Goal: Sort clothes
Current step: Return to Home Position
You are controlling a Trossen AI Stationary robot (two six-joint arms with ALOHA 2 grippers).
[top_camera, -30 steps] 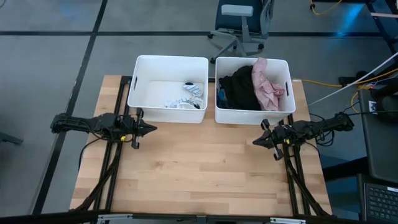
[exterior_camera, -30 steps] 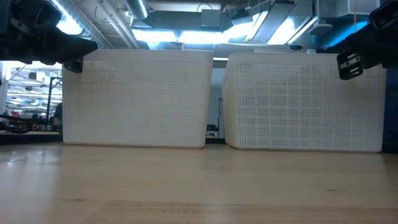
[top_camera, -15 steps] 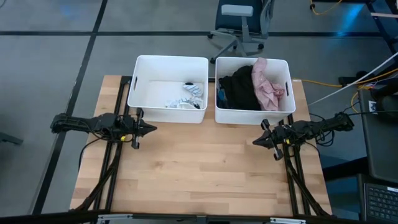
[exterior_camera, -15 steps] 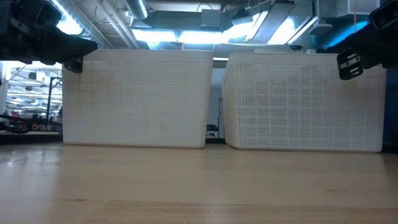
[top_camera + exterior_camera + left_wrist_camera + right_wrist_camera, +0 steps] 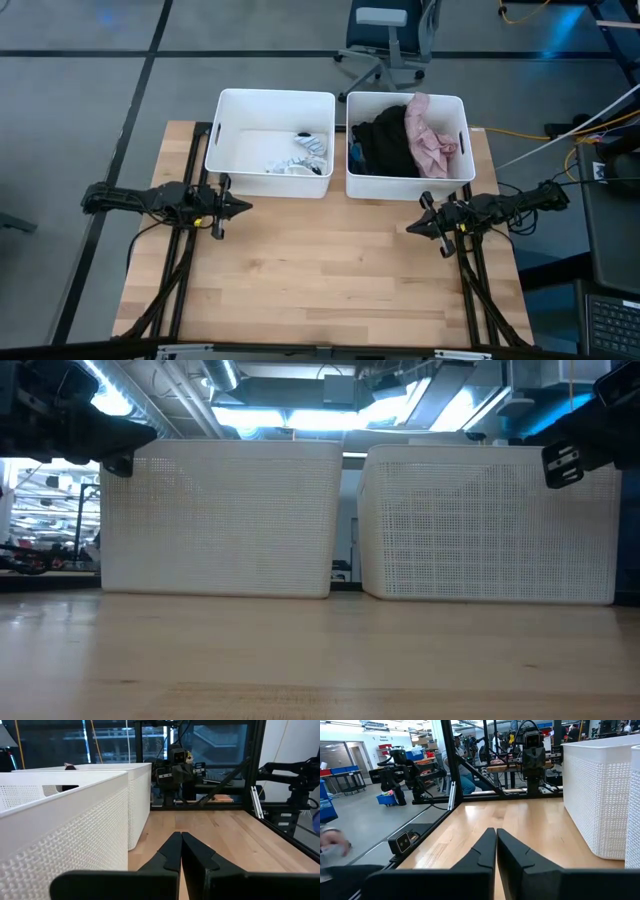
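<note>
Two white tubs stand at the table's far side. The left tub [image 5: 268, 143] holds striped and white clothes [image 5: 300, 156] in its right part. The right tub [image 5: 409, 148] holds black clothes [image 5: 383, 140] and a pink garment [image 5: 428, 135] on top of them. My left gripper [image 5: 247, 207] is shut and empty, near the table's left side, in front of the left tub. My right gripper [image 5: 410, 228] is shut and empty, near the table's right side, in front of the right tub. Both point toward the table's middle.
The bare wooden table [image 5: 320, 270] stretches between the two grippers and toward its near edge. An office chair [image 5: 385, 40] stands on the floor beyond the tubs. In the low view the tubs' walls [image 5: 220, 520] fill the background.
</note>
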